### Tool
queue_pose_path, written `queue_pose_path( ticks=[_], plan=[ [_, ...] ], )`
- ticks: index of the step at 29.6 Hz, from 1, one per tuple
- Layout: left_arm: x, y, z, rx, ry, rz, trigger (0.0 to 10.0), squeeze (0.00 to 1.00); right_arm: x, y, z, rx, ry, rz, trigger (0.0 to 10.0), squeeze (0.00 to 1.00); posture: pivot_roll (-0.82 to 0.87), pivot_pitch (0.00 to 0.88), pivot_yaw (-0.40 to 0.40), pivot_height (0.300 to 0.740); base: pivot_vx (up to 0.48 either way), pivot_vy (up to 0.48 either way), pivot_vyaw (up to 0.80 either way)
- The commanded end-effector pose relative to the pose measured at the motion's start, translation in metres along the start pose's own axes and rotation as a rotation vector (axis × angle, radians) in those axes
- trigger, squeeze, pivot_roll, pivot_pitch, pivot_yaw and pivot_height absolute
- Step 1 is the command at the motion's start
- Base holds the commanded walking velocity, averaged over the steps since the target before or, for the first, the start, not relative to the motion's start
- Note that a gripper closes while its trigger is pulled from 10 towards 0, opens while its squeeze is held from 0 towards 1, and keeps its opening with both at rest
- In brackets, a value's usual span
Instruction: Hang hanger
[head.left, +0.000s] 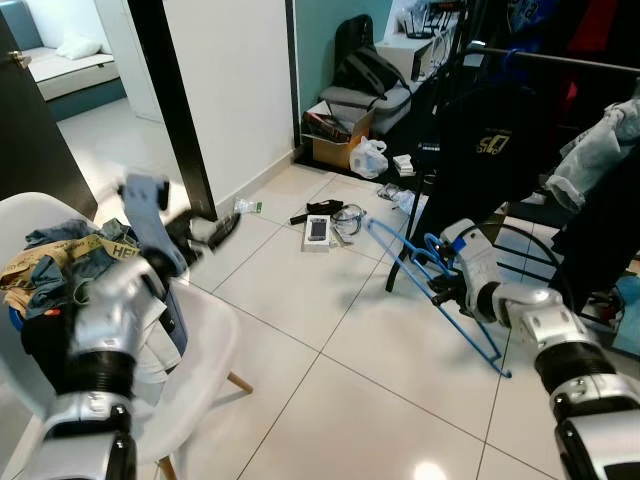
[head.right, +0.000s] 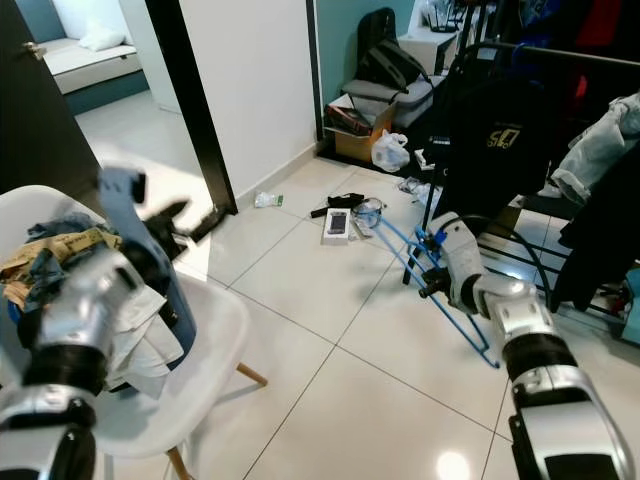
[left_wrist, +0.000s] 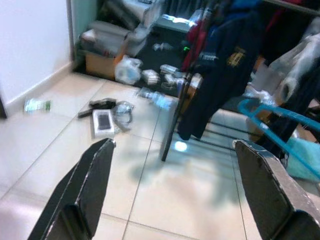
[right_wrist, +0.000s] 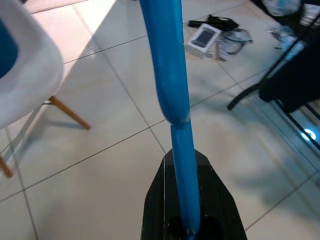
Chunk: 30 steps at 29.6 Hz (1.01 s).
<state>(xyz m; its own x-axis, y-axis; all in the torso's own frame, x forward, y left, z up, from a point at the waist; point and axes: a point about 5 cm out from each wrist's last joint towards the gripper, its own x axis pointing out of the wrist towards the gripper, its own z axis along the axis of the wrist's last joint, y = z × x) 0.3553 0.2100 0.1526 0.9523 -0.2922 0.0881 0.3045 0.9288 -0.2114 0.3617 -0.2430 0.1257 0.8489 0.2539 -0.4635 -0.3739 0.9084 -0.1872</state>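
Far left: white moulded plastic chair with a heap of crumpled clothes in a blue basket on the seat. Left gripper raised just above that chair, black fingers spread wide apart, nothing between them. Middle of the pale tiled floor: small white box lying flat beside some black cables. Then the right gripper clamped tight on a thin blue plastic hanger, held low over the tiles, just in front of the black metal clothes rack. Dark garment with a gold logo hanging on the rack, well above the hanger.
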Motion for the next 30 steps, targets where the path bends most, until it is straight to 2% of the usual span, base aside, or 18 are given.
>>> queue_pose_path(
  ticks=[1, 3, 7, 9, 11, 13, 23, 24, 28, 29, 30],
  plan=[
    [-0.011, -0.001, -0.027, -0.053, 0.041, 0.098, 10.0, 0.00, 0.002, 0.005, -0.003, 0.039, -0.050, -0.018, 10.0, 0.00, -0.05, 0.000, 0.020, 0.740, 0.000, 0.000, 0.79],
    [-0.022, -0.003, -0.051, -0.090, 0.098, 0.168, 10.0, 0.00, 0.002, 0.008, -0.006, 0.056, -0.074, -0.027, 10.0, 0.00, -0.05, 0.000, 0.019, 0.740, 0.000, 0.000, 0.79],
    [-0.025, -0.003, -0.055, -0.095, 0.113, 0.183, 10.0, 0.00, 0.002, 0.008, -0.006, 0.062, -0.083, -0.026, 10.0, 0.00, -0.05, 0.000, 0.019, 0.740, 0.000, 0.000, 0.79],
    [-0.029, -0.004, -0.068, -0.106, 0.132, 0.237, 10.0, 0.00, 0.005, 0.008, -0.008, 0.057, -0.089, -0.054, 10.0, 0.00, -0.03, 0.000, 0.008, 0.740, 0.000, 0.000, 0.79],
    [-0.029, -0.004, -0.068, -0.106, 0.132, 0.237, 10.0, 0.00, 0.005, 0.008, -0.008, 0.057, -0.089, -0.054, 10.0, 0.00, -0.03, 0.000, 0.008, 0.740, 0.000, 0.000, 0.79],
    [-0.030, -0.003, -0.070, -0.111, 0.106, 0.280, 10.0, 0.00, 0.006, 0.008, -0.017, 0.036, -0.063, -0.085, 10.0, 0.00, -0.02, 0.000, -0.009, 0.740, 0.000, 0.000, 0.79],
    [-0.030, -0.003, -0.070, -0.111, 0.106, 0.280, 10.0, 0.00, 0.006, 0.008, -0.017, 0.036, -0.063, -0.085, 10.0, 0.00, -0.02, 0.000, -0.009, 0.740, 0.000, 0.000, 0.79],
    [-0.030, -0.010, -0.070, -0.049, 0.075, 0.258, 10.0, 0.00, 0.006, 0.011, -0.037, 0.030, -0.017, -0.164, 10.0, 0.00, 0.00, 0.000, -0.037, 0.740, 0.244, 0.000, 0.00],
    [-0.030, -0.010, -0.070, -0.049, 0.075, 0.258, 10.0, 0.00, 0.006, 0.011, -0.037, 0.030, -0.017, -0.164, 10.0, 0.00, 0.00, 0.000, -0.037, 0.740, 0.244, 0.000, 0.00],
    [-0.030, -0.015, -0.073, -0.016, 0.072, 0.233, 10.0, 0.00, 0.007, 0.014, -0.046, 0.049, -0.002, -0.204, 10.0, 0.00, 0.00, 0.000, -0.037, 0.740, 0.244, 0.000, 0.00],
    [-0.028, -0.029, -0.073, 0.013, 0.045, 0.168, 10.0, 0.00, 0.007, 0.021, -0.060, 0.082, 0.016, -0.233, 10.0, 0.00, 0.00, 0.000, -0.031, 0.740, 0.300, 0.000, 0.00]
  ],
)
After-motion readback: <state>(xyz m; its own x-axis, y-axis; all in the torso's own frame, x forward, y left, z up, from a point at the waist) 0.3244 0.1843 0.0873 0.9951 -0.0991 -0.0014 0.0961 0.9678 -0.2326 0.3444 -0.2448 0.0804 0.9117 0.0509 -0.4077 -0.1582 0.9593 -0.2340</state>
